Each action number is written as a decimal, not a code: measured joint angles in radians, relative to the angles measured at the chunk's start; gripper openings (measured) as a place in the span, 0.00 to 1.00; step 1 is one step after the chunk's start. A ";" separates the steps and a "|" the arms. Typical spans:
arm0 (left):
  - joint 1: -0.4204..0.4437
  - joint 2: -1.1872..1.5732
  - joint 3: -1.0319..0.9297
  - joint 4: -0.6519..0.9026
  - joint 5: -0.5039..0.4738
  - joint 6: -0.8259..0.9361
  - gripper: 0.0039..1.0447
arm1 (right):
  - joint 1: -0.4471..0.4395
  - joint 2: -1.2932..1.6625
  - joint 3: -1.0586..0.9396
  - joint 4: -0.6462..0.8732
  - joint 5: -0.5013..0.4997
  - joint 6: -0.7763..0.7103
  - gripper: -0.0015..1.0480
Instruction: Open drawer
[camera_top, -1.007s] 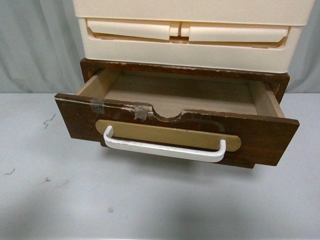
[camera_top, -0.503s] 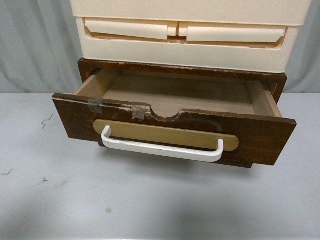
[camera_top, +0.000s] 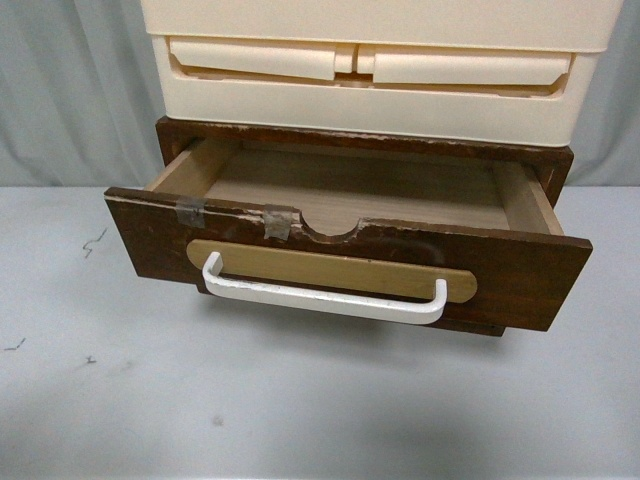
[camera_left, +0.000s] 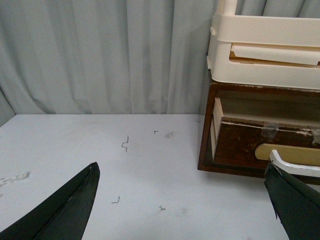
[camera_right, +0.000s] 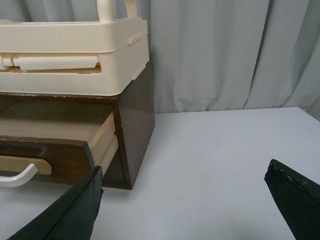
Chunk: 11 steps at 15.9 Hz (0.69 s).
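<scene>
The dark-brown wooden drawer (camera_top: 520, 275) stands pulled out of its brown case, its bare wooden inside showing. Its front carries a white bar handle (camera_top: 325, 298) on a tan oval plate, with a half-round notch and tape scraps on the top edge. Neither gripper shows in the front view. In the left wrist view the drawer (camera_left: 240, 145) lies to one side and my left gripper (camera_left: 185, 200) is open over the table, one fingertip (camera_left: 292, 200) in front of the handle's end. In the right wrist view the drawer (camera_right: 55, 152) shows side-on; my right gripper (camera_right: 182, 200) is open over bare table beside the case.
A cream plastic drawer unit (camera_top: 380, 60) sits on top of the brown case (camera_top: 365, 140). The grey table (camera_top: 300, 400) has small dark marks on its left part. A grey curtain (camera_left: 100, 55) hangs behind.
The view has shifted slightly, so the drawer sits a few pixels further left than a second ago. Nothing else differs.
</scene>
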 joint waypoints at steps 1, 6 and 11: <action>0.000 0.000 0.000 0.000 0.000 0.000 0.93 | 0.000 0.000 0.000 0.000 0.000 0.000 0.93; 0.000 0.000 0.000 0.000 0.000 0.000 0.94 | 0.000 0.000 0.000 0.000 0.000 0.000 0.94; 0.000 0.000 0.000 0.000 0.000 0.000 0.94 | 0.000 0.000 0.000 0.000 0.000 0.000 0.94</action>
